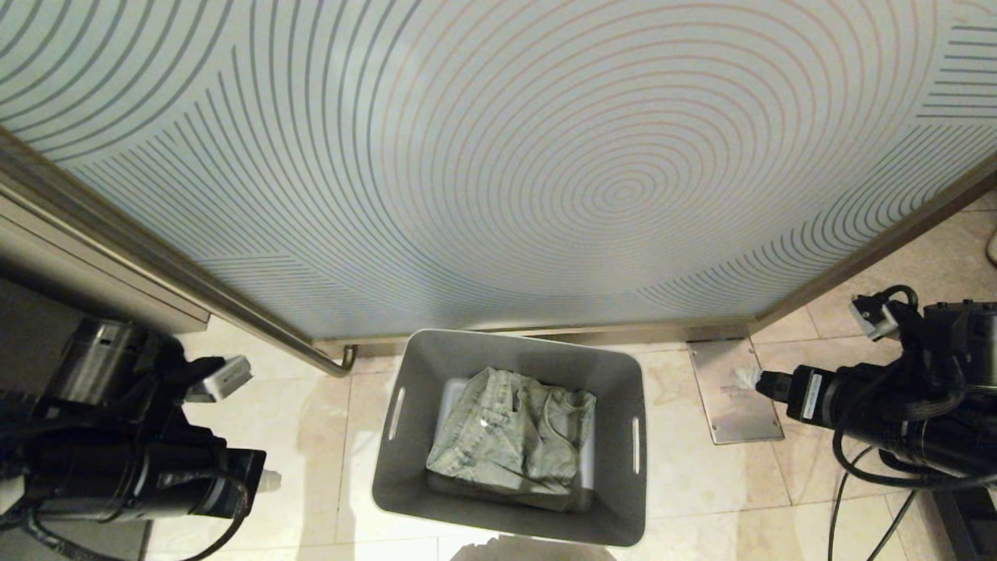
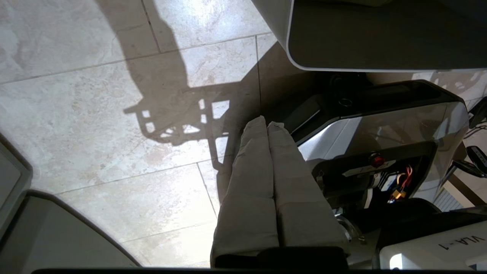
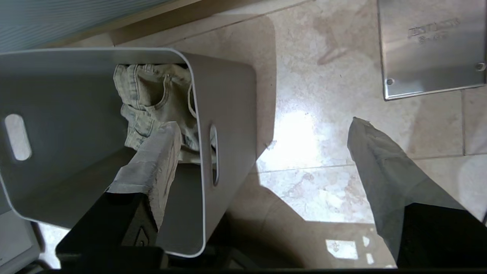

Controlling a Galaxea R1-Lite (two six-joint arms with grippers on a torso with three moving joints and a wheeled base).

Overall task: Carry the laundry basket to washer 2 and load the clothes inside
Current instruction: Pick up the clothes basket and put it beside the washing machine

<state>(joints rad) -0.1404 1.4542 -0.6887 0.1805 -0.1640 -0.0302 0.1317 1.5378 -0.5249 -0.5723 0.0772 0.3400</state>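
The laundry basket [image 1: 405,483], a grey tub with slot handles, stands on the tiled floor in front of me. The clothes [image 1: 510,436], a pale washed denim garment, lie crumpled inside it. My left gripper [image 1: 269,481] hangs to the basket's left, apart from it, fingers [image 2: 247,182] pressed together with nothing between them. My right gripper [image 1: 748,378] hovers to the basket's right, also apart from it. In the right wrist view this gripper [image 3: 263,121] is wide open and empty, facing the basket's slotted wall [image 3: 228,114] and the denim [image 3: 148,95]. Washer 2 is out of view.
A frosted glass door [image 1: 498,156] with a ring pattern and a brass frame rises right behind the basket. Its curved handle bar [image 1: 335,360] ends low on the left. A metal floor plate [image 1: 736,401] lies to the right. My own base [image 2: 380,125] sits on the near side of the basket.
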